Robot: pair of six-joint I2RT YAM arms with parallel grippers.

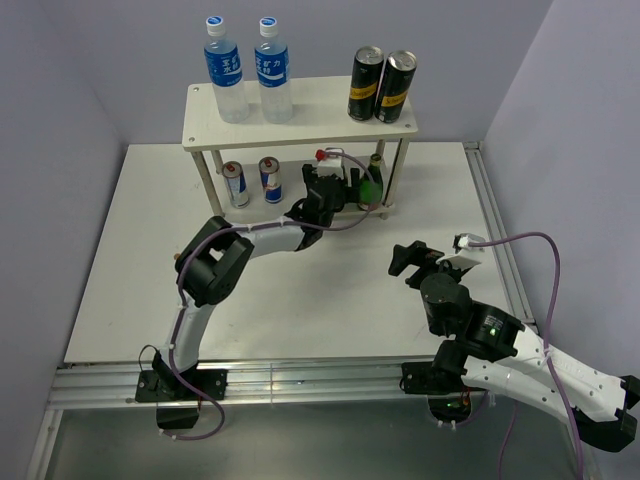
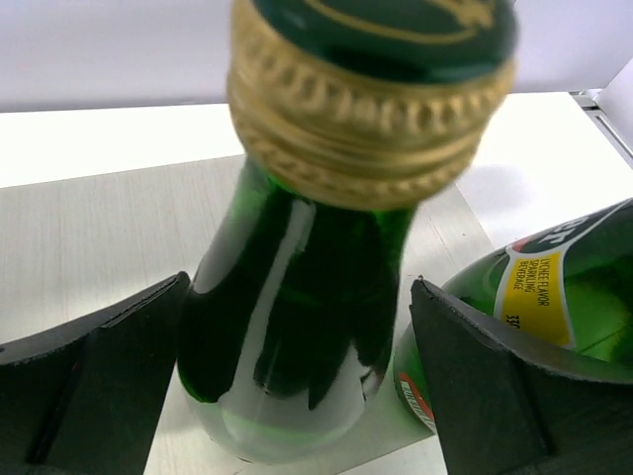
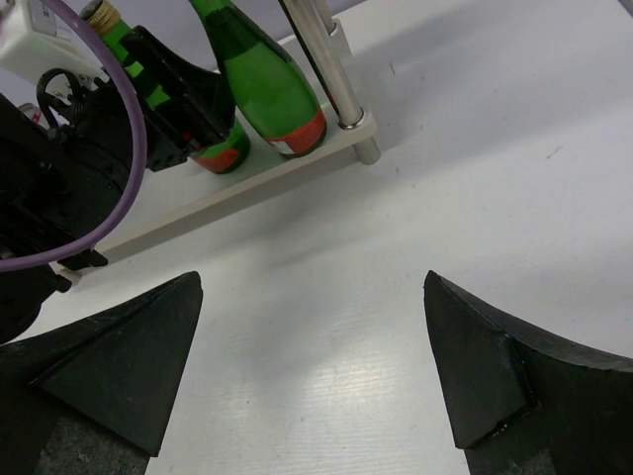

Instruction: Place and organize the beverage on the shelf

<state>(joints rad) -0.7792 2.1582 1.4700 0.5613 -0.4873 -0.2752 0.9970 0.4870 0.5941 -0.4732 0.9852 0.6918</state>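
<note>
The green bottle point(image 2: 307, 247) stands on the shelf point(image 2: 99, 228) inside my wide-open left tool point(image 2: 299, 287), unheld. My right tool point(image 3: 313, 282) gapes empty. Slick, breakable glass: I'd grip the body.

Two water bottles point(image 1: 222, 70), two black cans point(image 1: 366, 84), two small cans point(image 1: 235, 184), two green bottles point(image 3: 265, 89): eight in all; one two-tier shelf point(image 1: 300, 115); two arms point(image 1: 215, 265).

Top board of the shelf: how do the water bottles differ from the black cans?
The water bottles are clear with blue labels and white caps; the cans are opaque black with yellow print. The bottles stand at the board's left end, the cans at its right. Both pairs stand upright, side by side.
</note>
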